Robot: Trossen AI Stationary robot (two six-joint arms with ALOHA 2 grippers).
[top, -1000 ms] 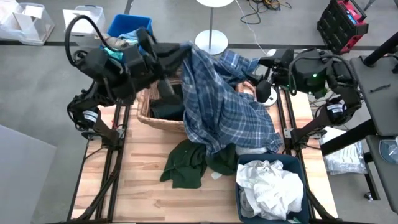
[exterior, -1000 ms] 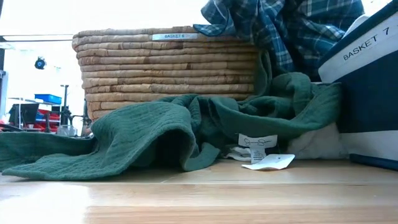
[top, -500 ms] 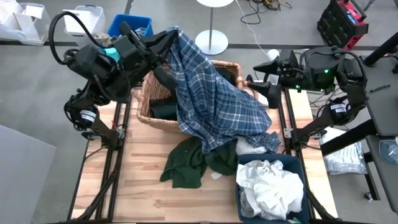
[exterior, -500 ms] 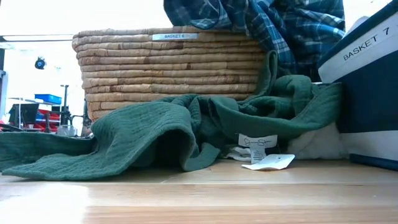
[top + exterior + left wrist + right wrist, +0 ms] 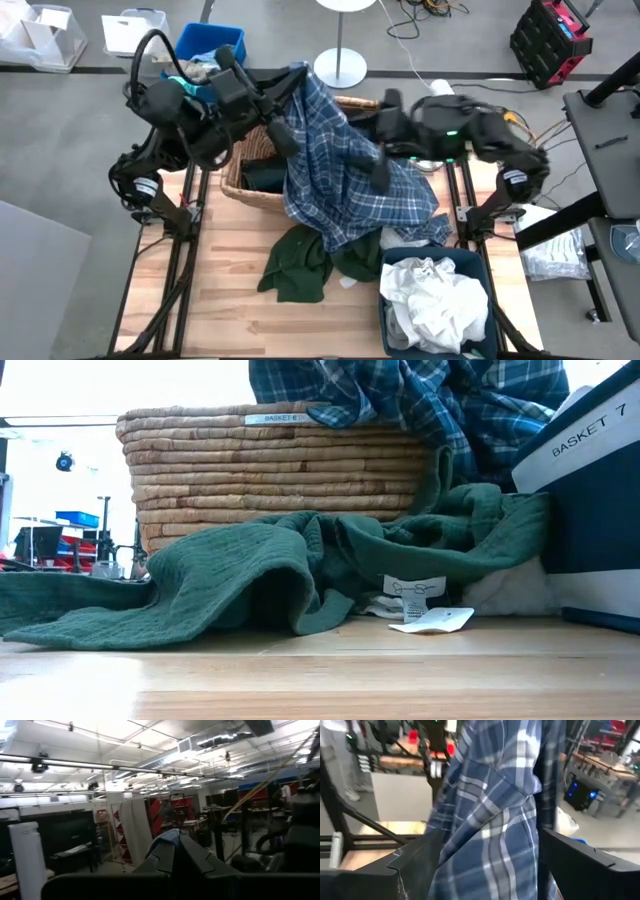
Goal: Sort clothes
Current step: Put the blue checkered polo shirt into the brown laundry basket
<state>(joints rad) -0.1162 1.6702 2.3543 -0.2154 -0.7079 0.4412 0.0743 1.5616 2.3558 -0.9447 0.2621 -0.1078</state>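
Observation:
A navy-blue plaid shirt [image 5: 345, 170] hangs from my left gripper [image 5: 287, 80], which is shut on it high above the wicker basket [image 5: 232, 178]. The shirt's lower part drapes over the basket's right rim and onto the table. My right gripper [image 5: 382, 140] is open at the shirt's right side. In its wrist view the plaid cloth [image 5: 490, 820] hangs between the two fingers; I cannot tell whether they touch it. A dark green garment [image 5: 298, 262] lies on the table by the basket's near side. White clothes [image 5: 435, 300] fill a blue bin. My left gripper pinches the plaid shirt's top end [image 5: 167, 837] between its two shut fingers [image 5: 172, 857]; a small bunch of blue cloth shows just past the tips. The fingers point roughly level, toward the table's right. The shirt hangs below them, slack, with its lower part on the basket rim and table.
Dark garments [image 5: 262, 176] lie inside the wicker basket. The blue bin marked BASKET 7 [image 5: 590, 490] stands at the near right. The green garment [image 5: 250, 575] spreads along the basket's front, with a white tag [image 5: 432, 620] beside it. A blue crate [image 5: 205, 45] stands beyond the table's far left.
My right gripper has swung toward the table's left, up to the hanging plaid shirt. My left gripper has turned at the wrist while keeping hold. The shirt's part that spread toward the right arm has fallen in, so it hangs narrower.

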